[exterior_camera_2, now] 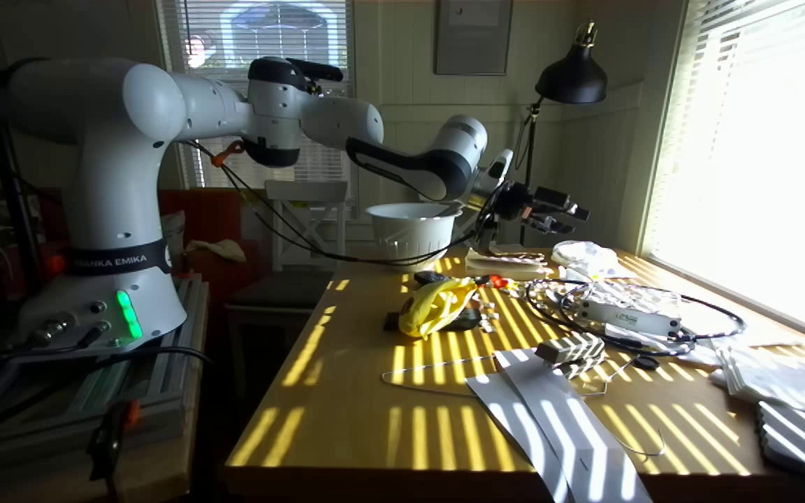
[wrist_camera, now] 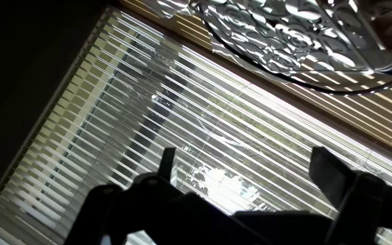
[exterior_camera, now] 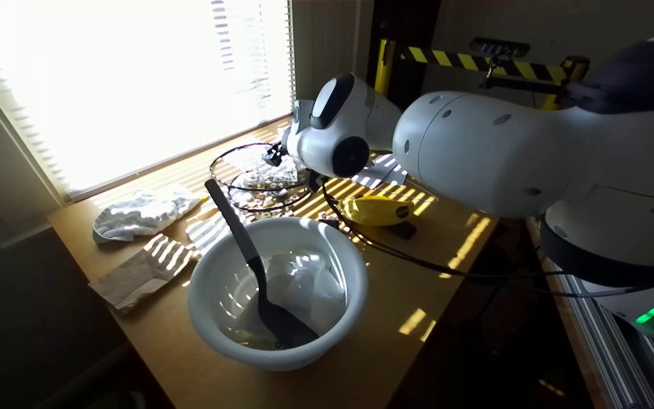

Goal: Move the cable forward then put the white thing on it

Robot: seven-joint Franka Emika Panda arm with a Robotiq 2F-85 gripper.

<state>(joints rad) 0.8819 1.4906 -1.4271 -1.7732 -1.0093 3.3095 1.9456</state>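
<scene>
The white, black-trimmed robot arm (exterior_camera_2: 338,120) is extended out over the light-brown wooden table (exterior_camera_2: 346,426), its forearm sloped down toward the wrist. The black two-fingered gripper (exterior_camera_2: 574,220) is held above the table and aimed, with a slight downward tilt, toward the sunlit window with white slatted blinds (exterior_camera_2: 752,161). Its fingers (wrist_camera: 328,173) are spread wide and nothing is grasped; in the wrist view, slats are framed between them. The thin black coiled cable (wrist_camera: 347,92) is looped about shiny plastic packaging (wrist_camera: 284,34) near the window. Within the loops' outline, in an exterior view, a white oblong block (exterior_camera_2: 629,319) is seen; whether the cable is touched cannot be told.
</scene>
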